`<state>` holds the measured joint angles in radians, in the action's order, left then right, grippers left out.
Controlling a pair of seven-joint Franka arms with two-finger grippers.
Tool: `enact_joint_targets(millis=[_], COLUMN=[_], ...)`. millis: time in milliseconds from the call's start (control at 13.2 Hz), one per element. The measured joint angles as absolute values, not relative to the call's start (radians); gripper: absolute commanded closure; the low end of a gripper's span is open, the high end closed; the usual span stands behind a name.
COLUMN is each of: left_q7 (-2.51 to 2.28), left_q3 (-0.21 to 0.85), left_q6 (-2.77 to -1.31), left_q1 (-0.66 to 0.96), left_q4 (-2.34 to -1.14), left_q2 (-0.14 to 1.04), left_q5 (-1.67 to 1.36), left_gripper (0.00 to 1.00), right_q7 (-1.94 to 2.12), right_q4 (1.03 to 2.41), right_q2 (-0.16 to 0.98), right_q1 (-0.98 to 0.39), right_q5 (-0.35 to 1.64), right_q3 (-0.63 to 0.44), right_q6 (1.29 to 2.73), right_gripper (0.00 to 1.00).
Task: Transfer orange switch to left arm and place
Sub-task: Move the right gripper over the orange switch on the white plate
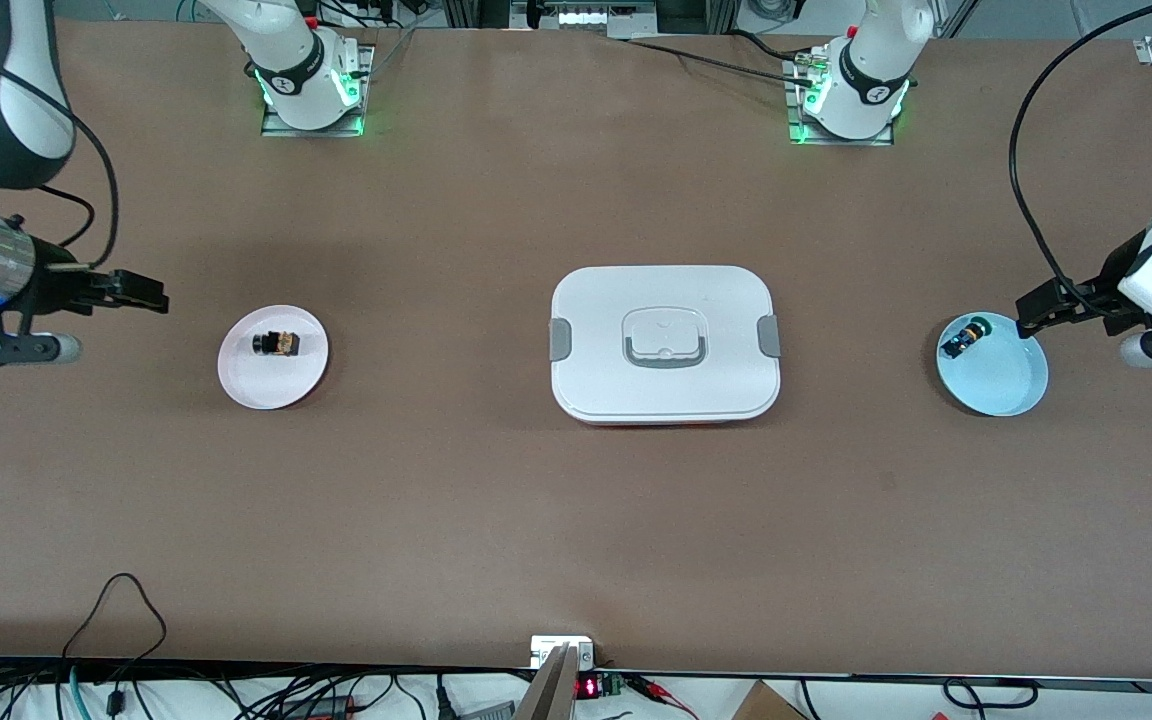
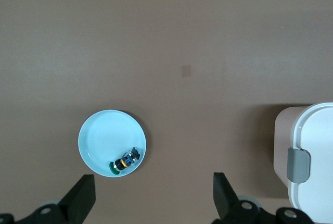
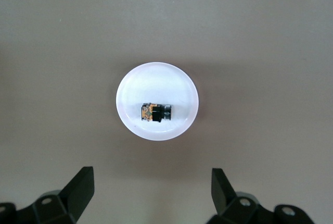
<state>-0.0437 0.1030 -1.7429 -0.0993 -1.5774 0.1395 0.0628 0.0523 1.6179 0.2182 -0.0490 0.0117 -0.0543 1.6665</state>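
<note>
The box (image 1: 665,345) lies nearest the front camera of the items on the brown matte surface (image 1: 576,540), at its centre. It is white smooth plastic, rounded-rectangular, lid closed, with grey side latches and a recessed grey-edged handle.

The orange switch (image 1: 277,344) rests on a small round white plate (image 1: 272,385) toward the right arm's end of the surface, well apart from the box. It is a tiny blocky part, orange-tan body with a dark end, lying on its side. A pale blue round plate (image 1: 1001,380) sits toward the left arm's end; near its rim lies a tiny blue-and-black part with a green tip (image 1: 964,338).

Right tool (image 1: 141,292): up in the air beside the white plate, fingers spread wide, pinching nothing. Left tool (image 1: 1041,305): over the edge of the blue plate, fingers likewise spread and empty; this arm waits.

Assessment: the task appears to be at its start, with the pickup not yet begun. The next move calls for the right tool to centre over the switch, descend and pinch its narrow body squarely. The part is small and could slide on the glossy plate. Any carry toward the left arm must pass over or round the box.
</note>
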Motion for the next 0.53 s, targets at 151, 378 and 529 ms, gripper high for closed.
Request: enact_joint_targets(millis=[151,378,529], left_q7=[-0.044,-0.044,-0.044], left_q3=[0.103,0.103,0.103], left_q6=[-1.743,-1.743,-1.743], left_q1=[-0.099,-0.099,-0.099], left_q4=[-1.577,-1.577,-1.577], left_q2=[0.140,0.140,0.140], left_q5=[0.063,0.063,0.063], left_gripper=[0.00,0.00,0.00], right_q7=[0.052,0.052,0.053], right_q4=[1.618,1.634,1.684], right_q2=[0.245,0.270,0.277], right_q1=[-0.060,-0.074,-0.076], right_q5=[0.011,0.010,0.010], right_q3=[-0.054,-0.054,-0.054], right_q6=[1.689,1.742,1.802], right_gripper=[0.00,0.00,0.00])
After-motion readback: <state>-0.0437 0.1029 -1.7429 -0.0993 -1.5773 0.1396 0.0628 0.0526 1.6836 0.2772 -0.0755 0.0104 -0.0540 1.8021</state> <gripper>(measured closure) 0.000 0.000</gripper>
